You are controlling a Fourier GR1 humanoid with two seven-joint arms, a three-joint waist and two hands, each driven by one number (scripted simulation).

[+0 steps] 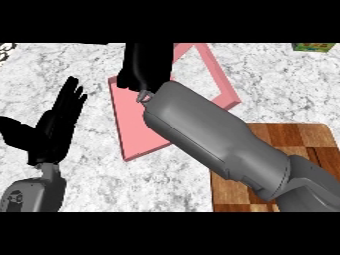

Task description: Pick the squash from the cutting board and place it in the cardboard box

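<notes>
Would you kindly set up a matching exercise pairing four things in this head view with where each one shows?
Things:
1. left robot hand
2. right robot hand
3. wooden cutting board
4. pink box

Places:
A. lower right of the counter, partly under the right forearm
B. over the pink box, fingers curled
C. left side, open with fingers up, resting
D. middle of the counter, beside the cutting board's left edge

Pairs: 1-C, 2-B, 3-A, 4-D. The squash itself cannot be seen.
</notes>
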